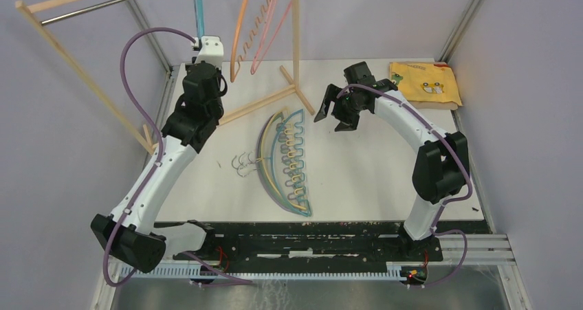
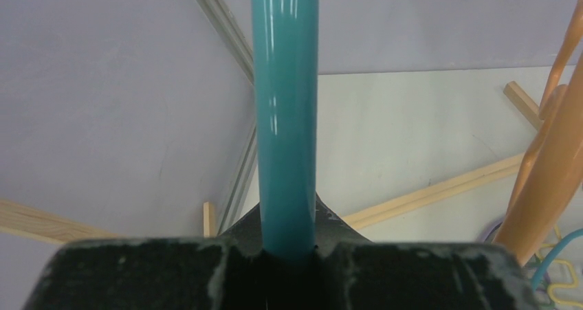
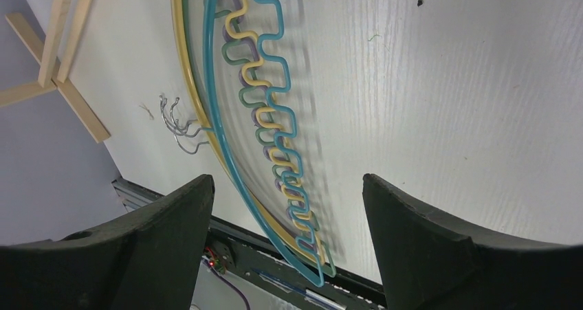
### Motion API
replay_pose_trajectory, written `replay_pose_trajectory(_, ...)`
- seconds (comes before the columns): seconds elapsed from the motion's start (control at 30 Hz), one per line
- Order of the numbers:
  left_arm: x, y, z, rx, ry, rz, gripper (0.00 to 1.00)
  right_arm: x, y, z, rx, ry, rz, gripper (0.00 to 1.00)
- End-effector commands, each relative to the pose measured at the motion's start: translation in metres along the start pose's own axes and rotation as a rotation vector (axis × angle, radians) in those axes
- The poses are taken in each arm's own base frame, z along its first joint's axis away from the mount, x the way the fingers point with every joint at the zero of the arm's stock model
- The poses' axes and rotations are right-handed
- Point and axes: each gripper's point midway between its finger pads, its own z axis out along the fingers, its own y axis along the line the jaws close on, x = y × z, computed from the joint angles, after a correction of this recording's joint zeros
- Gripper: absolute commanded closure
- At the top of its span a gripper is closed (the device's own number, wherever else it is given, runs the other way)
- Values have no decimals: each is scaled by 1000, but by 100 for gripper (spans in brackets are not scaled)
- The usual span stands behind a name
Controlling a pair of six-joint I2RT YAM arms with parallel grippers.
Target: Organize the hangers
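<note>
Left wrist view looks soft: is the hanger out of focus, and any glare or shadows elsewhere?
Left wrist: the teal hanger sits too close, blurred, with a pale glare streak down it; the orange hanger is soft too. Right wrist: the stacked hangers are sharp, with faint shadows beside them. Top external: even, soft light.

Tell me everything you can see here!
rack: one, light wood with metal rod, back left.
hanging hangers: two, orange and pink, by the rack post.
teal hanger: one, held upright near the rod.
hanger pile: about four, blue, yellow, green, purple, flat mid-table.
cloth: one, yellow, back right corner.
table: one, white.
left end effector: shut on the teal hanger.
right end effector: open, above the table.
</note>
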Motion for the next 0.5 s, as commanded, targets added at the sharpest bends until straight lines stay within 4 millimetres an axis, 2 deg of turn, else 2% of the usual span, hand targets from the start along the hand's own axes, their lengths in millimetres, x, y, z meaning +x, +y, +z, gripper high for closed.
replay_pose_trajectory(0.0, -36, 8, 3, -13, -82, -108, 97, -9, 10, -1, -49, -17, -4, 13)
replay_pose_trajectory(0.13, -31, 2, 14, 5, -48, -122, 97, -9, 8, 0, -56, -13, 8, 13)
replay_pose_trajectory(0.3, -35, -4, 24, 19, -33, -142, 97, -11, 9, -1, -68, -10, 12, 13)
replay_pose_trajectory(0.47, -34, -20, 33, 72, -9, -154, 97, -12, 3, -1, -65, -4, 19, 13)
